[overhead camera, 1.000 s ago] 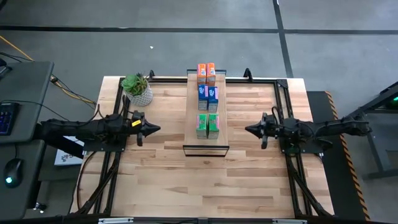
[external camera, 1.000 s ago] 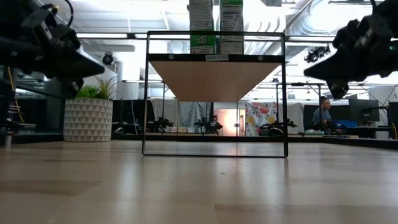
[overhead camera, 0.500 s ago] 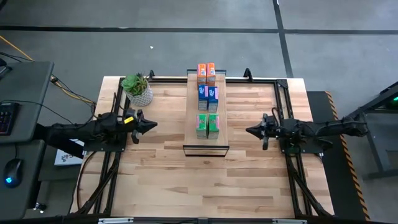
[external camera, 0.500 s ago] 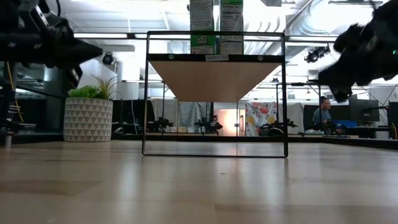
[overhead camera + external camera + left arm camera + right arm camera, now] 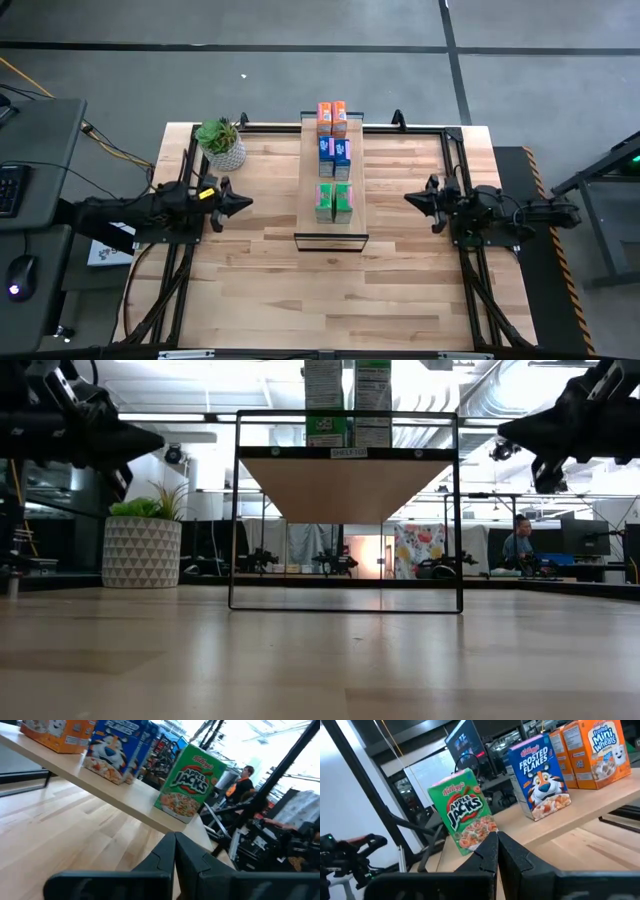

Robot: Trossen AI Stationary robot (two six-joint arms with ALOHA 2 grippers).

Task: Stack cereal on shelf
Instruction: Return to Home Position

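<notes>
**Cereal in a row on the shelf, both arms off to its sides**

From above, the shelf stands in the middle of the counter, running from the far edge toward the near side. Three pairs sit in a line on its plank: two orange boxes at the far end, two blue boxes in the middle and two green boxes nearest, with bare plank in front of them. The left gripper hovers over the counter well to the shelf's left, pointing at it. The right gripper mirrors it on the right. A potted plant stands near the far left corner.

From counter height, the shelf's black frame fills the middle, with the green boxes upright on top. Both grippers hang high at the picture's edges, apart from the shelf. A person sits in the room behind.

The left wrist camera shows its fingers pressed together and holding nothing, with all three kinds of box lined up on the plank beyond.

The right wrist camera shows much the same: fingers closed tight and empty, pointing toward the green box
</notes>
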